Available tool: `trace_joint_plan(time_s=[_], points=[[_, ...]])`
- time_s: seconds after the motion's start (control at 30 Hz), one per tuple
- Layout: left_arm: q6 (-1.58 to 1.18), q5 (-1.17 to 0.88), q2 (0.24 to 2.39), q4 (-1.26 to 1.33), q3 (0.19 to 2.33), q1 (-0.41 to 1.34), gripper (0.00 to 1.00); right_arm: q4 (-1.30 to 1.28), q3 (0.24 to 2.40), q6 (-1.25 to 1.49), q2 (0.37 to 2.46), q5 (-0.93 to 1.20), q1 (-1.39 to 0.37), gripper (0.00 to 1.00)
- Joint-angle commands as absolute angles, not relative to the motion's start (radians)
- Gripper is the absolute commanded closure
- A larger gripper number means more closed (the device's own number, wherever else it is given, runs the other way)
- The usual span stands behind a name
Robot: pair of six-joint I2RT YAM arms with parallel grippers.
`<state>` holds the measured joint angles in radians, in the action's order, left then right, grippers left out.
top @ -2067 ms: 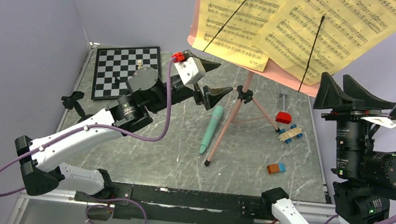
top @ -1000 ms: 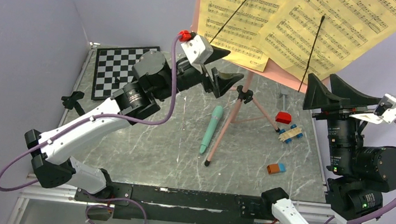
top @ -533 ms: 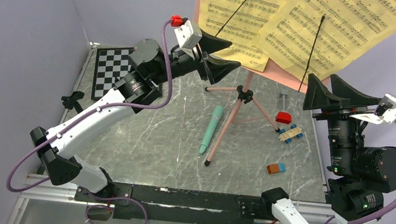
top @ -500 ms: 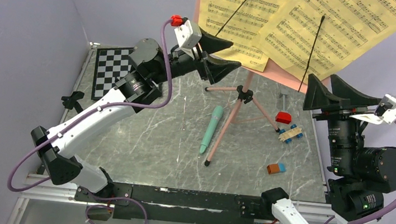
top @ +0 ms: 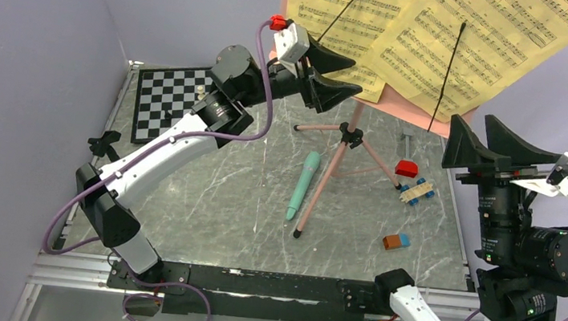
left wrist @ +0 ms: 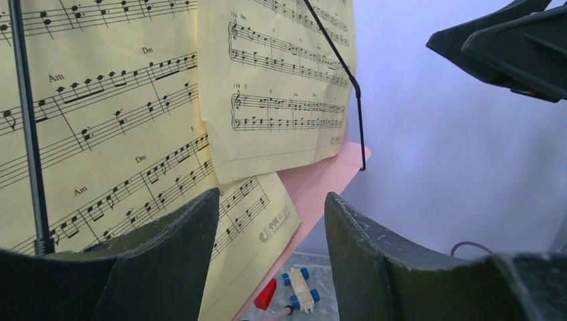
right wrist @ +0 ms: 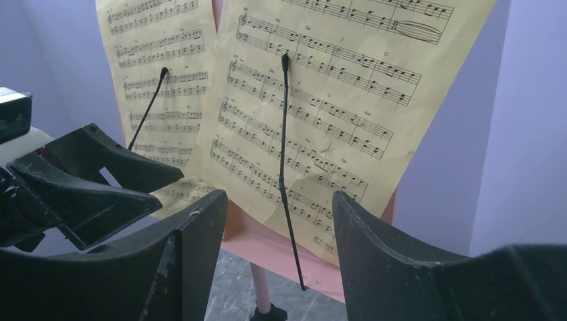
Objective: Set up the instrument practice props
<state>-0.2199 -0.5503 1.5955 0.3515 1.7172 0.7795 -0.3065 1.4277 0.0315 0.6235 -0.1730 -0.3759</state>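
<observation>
Top external shows left gripper (top: 356, 76) parted, empty, beside lower edge of sheet-music pages (top: 483, 46).

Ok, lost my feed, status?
Left tool open by lower edge of pages. Right tool open, clear. Music stand upright, mint tube lying beside its leg. Nothing blocking.

Plain lavender walls (top: 31, 11) enclose the work area on the left, rear and right. The tabletop (top: 211, 201) is grey marble-pattern with white veining, edged by an aluminium rail (top: 58, 276) at the near side. Lighting is even.
</observation>
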Motion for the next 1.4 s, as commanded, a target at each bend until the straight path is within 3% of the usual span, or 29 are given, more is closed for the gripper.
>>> trace_joint_plan(time_s=[0.0,0.5,1.37], points=[[-0.171,-0.503,1.588,0.374,1.768,0.799,0.36,-0.311,1.428,0.009,0.616,-0.155,-0.38,0.36],[-0.121,-0.385,1.601,0.372,1.784,0.817,0.34,-0.311,1.425,0.009,0.625,-0.101,-0.38,0.36],[-0.128,-0.379,1.644,0.341,1.81,0.82,0.39,-0.319,1.43,0.009,0.616,-0.084,-0.38,0.35]])
